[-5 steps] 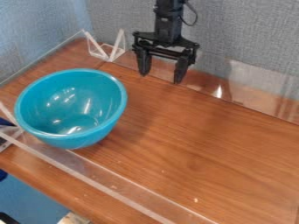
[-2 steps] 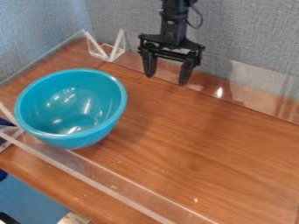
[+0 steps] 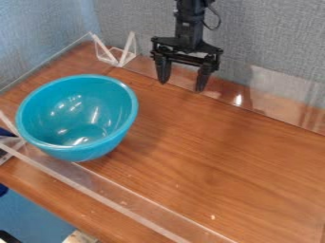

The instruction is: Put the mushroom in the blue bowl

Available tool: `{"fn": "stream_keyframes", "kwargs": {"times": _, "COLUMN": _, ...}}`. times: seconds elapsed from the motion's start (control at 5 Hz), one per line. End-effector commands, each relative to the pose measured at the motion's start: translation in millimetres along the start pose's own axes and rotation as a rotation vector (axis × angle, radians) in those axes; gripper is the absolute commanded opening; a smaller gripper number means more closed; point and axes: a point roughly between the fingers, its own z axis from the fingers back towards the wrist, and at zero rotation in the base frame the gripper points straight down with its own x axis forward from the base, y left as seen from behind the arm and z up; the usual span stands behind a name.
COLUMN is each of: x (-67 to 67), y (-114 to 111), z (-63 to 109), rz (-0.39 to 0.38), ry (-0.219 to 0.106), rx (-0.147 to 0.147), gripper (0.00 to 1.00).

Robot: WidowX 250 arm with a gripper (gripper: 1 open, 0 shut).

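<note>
The blue bowl (image 3: 76,116) is a large glossy teal one resting on the left side of the wooden table (image 3: 216,152). Only pale reflections show inside it. The mushroom is not in view. My gripper (image 3: 181,82) hangs from the black arm at the back of the table, to the upper right of the bowl and apart from it. It points straight down with its black fingers (image 3: 162,76) spread open and nothing between them.
A low clear plastic wall (image 3: 114,195) runs along the table's front and left edges. More clear panels (image 3: 273,90) stand at the back right. A white wire bracket (image 3: 114,49) sits at the back left against the grey-blue backdrop.
</note>
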Motion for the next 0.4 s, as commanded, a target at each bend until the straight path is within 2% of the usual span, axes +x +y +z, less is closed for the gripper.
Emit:
{"fn": "stream_keyframes", "kwargs": {"times": 0.0, "x": 4.4, "y": 0.1, "z": 15.7, "rz": 0.008, "ry": -0.051, "rx": -0.008, "gripper": 1.00}}
{"fn": "stream_keyframes", "kwargs": {"times": 0.2, "x": 4.9, "y": -0.4, "z": 14.0, "rz": 0.016, "ry": -0.051, "rx": -0.009, "gripper": 1.00}}
